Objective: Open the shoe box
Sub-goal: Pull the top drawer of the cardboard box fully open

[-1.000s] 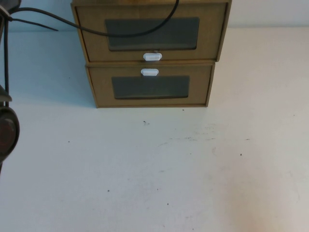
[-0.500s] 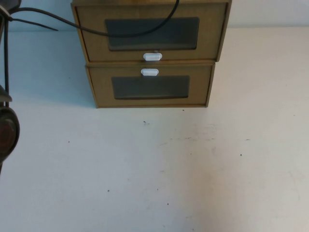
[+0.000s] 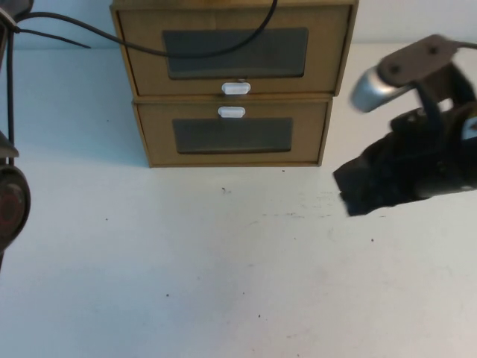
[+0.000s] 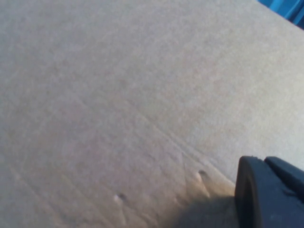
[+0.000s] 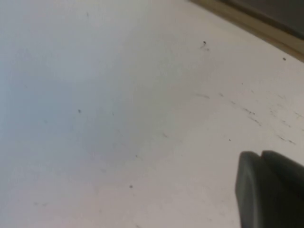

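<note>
- Right tool (image 3: 356, 190) has swung in, closed and empty, right of the stacked shoe boxes (image 3: 232, 89) at the desk's (image 3: 223, 283) back
- Left tool (image 4: 268, 192) parked far left; cannot tell its opening
- Boxes shut, white handles (image 3: 231, 112) untouched

Two brown cardboard boxes stand stacked on a white table (image 3: 223, 283), both fronts shut, each with a dark window and a white handle. The upper shoe box (image 3: 235, 48) sits squarely on the lower shoe box (image 3: 231, 134), and a black cable (image 3: 149, 46) droops across the upper front. Right of the lower shoe box, near its corner but apart from it, hangs the blurred right gripper (image 3: 352, 190), closed. Part of the left arm (image 3: 9, 201) shows well to the left.
</note>
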You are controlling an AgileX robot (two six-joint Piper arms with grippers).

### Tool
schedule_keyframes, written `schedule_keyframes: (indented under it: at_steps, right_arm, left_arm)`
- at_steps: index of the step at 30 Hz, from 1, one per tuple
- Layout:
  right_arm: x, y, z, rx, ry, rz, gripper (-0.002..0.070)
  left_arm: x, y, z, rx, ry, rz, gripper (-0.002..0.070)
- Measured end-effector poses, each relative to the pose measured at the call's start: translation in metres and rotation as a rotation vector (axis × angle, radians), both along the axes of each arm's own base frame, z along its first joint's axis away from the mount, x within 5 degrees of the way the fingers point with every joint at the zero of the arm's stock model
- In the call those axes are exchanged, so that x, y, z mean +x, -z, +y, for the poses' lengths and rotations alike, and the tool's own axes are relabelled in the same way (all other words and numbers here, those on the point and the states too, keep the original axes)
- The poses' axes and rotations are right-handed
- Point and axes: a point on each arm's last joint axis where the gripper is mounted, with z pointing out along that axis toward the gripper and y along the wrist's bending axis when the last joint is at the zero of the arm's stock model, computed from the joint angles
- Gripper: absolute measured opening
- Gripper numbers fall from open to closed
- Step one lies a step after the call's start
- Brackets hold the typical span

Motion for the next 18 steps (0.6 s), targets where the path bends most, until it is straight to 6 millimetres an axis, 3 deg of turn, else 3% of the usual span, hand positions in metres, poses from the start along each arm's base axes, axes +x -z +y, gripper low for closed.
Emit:
schedule_keyframes:
  at_steps: [8, 12, 18]
  right_arm:
    - [0.013, 0.034, 0.077, -0.473, -0.135, -0.239, -0.0013]
    - [0.019, 0.051, 0.099, -0.659, -0.179, -0.414, -0.0013]
    - [0.032, 0.058, 0.126, -0.85, -0.231, -0.755, -0.0013]
  left_arm:
    - [0.0, 0.0, 0.0, 0.0, 0.0, 0.0, -0.0005]
    - [0.0, 0.0, 0.0, 0.005, -0.004, 0.0, -0.0005]
    - [0.001, 0.001, 0.001, 0.008, -0.011, 0.003, -0.0005]
